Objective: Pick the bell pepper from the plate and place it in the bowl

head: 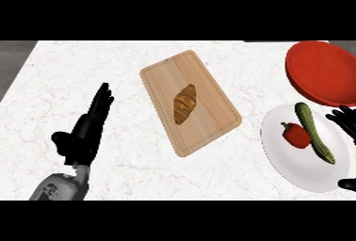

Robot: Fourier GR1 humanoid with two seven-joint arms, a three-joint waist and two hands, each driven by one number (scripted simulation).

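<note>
While one red bell pepper (297, 135) and one cucumber (314, 132) share one white plate (292, 164), one red bowl (323, 70), right robot hand (345, 121) spread, left robot hand (87, 129) straight.

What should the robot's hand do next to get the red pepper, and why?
Probably move the right hand a little leftward and down over the bell pepper. The pepper lies untouched on the white plate, beside the cucumber, and the hand is at the plate's right edge, holding nothing. The red bowl waits just behind the plate. The left hand rests open, far left.

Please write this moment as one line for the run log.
pepper: on plate, beside cucumber | bowl: empty | right hand: open, at plate edge | left hand: open, resting
</note>
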